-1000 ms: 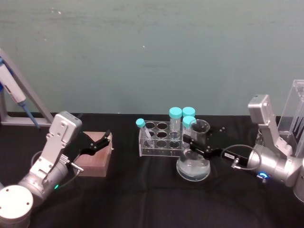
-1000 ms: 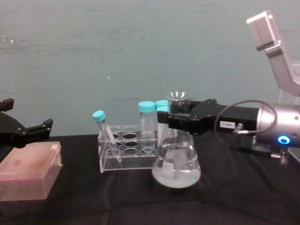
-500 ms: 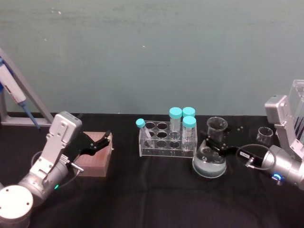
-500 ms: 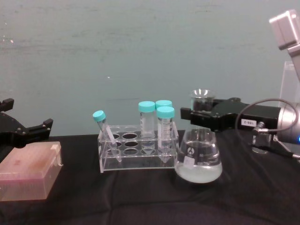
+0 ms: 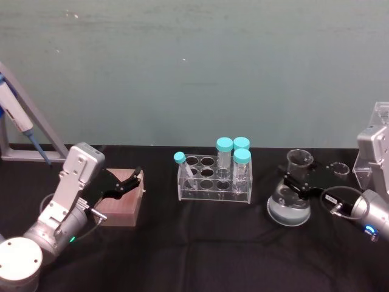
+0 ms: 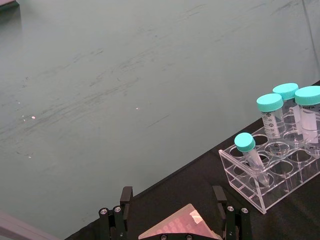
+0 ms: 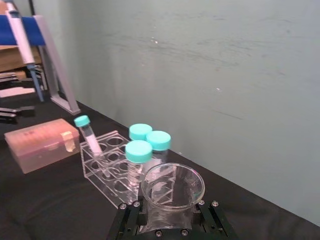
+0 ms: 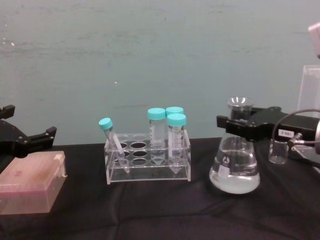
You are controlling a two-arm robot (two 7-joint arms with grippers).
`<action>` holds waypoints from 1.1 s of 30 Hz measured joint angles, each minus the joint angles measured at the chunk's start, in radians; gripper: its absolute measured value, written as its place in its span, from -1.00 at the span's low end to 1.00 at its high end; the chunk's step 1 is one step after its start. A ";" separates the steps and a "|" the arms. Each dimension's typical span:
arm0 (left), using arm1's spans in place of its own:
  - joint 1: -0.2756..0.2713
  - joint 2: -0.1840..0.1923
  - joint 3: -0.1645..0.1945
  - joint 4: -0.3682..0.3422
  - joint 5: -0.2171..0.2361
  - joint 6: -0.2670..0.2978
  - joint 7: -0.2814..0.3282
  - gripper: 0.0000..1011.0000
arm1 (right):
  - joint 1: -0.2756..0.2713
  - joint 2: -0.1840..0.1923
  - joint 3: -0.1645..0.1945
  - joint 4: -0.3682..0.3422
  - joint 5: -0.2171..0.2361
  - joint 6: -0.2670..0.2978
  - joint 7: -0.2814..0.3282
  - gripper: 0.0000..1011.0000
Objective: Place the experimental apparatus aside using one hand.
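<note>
Now we are gripping the conical flask (image 5: 290,204) by its neck in our right tool (image 5: 296,183), its long axis upright, mouth up, at the table (image 5: 200,243) right of the tube rack (image 5: 214,180), near the small beaker (image 8: 278,151). Our left tool (image 5: 121,185) is hanging parted over the pink box (image 5: 121,198).

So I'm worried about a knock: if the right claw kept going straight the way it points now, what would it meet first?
Probably the clear plastic tube rack with teal-capped tubes. The right claw, shut on the glass conical flask's neck, points toward the robot's left, and the rack stands next along that line, though depth is uncertain.
</note>
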 joint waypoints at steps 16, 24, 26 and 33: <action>0.000 0.000 0.000 0.000 0.000 0.000 0.000 0.98 | -0.030 0.024 0.061 -0.025 -0.024 0.006 -0.053 -0.11; 0.000 0.000 0.000 0.000 0.000 0.000 0.000 0.98 | -0.060 0.038 0.088 -0.066 -0.026 0.030 -0.071 -0.11; 0.000 0.000 0.000 0.000 0.000 0.000 0.000 0.98 | -0.066 0.040 0.092 -0.074 -0.026 0.034 -0.073 -0.11; 0.000 0.000 0.000 0.000 0.000 0.000 0.000 0.98 | -0.091 0.052 0.110 -0.105 -0.025 0.050 -0.085 -0.11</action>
